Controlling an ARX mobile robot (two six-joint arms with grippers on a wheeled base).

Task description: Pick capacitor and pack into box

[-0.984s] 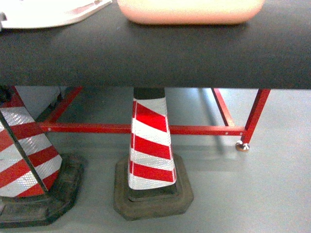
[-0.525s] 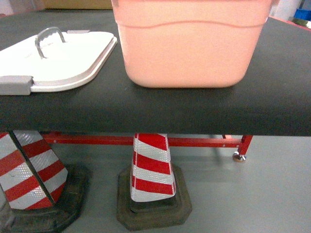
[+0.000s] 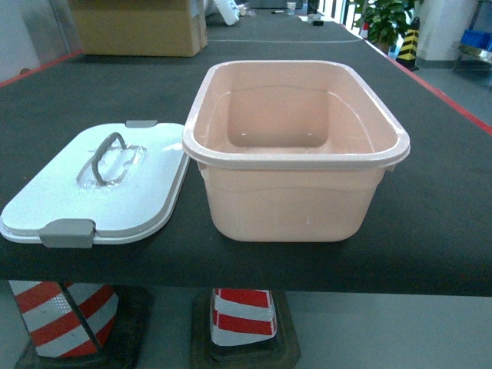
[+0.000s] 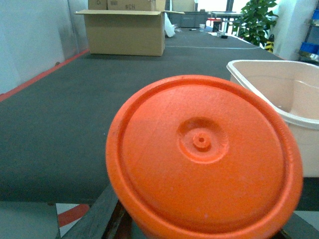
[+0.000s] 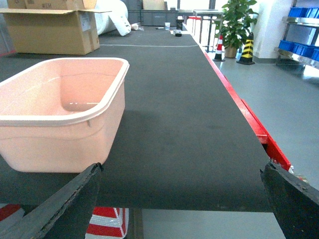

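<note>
Capacitor fills the left wrist view: a round orange body with a matt, faintly grainy flat face, a raised rim and a small hub with a pinhole at its middle. It hangs off the near edge of the counter, carried by the left hand. Only a dark sliver of that hand shows under the capacitor's lower left edge, so the exact grip is hidden.

On the black, felt-like counter top the white lid lies flat, a rounded rectangle with an arched grey handle and a grey clip on its near edge. Its right edge is just beside the box, a pale pink, smooth plastic tub with rounded corners and a rolled rim. The box stands upright with nothing inside.

On the right, the right hand is spread wide and holds nothing. Its two dark, rough-surfaced fingers frame the counter edge.
</note>
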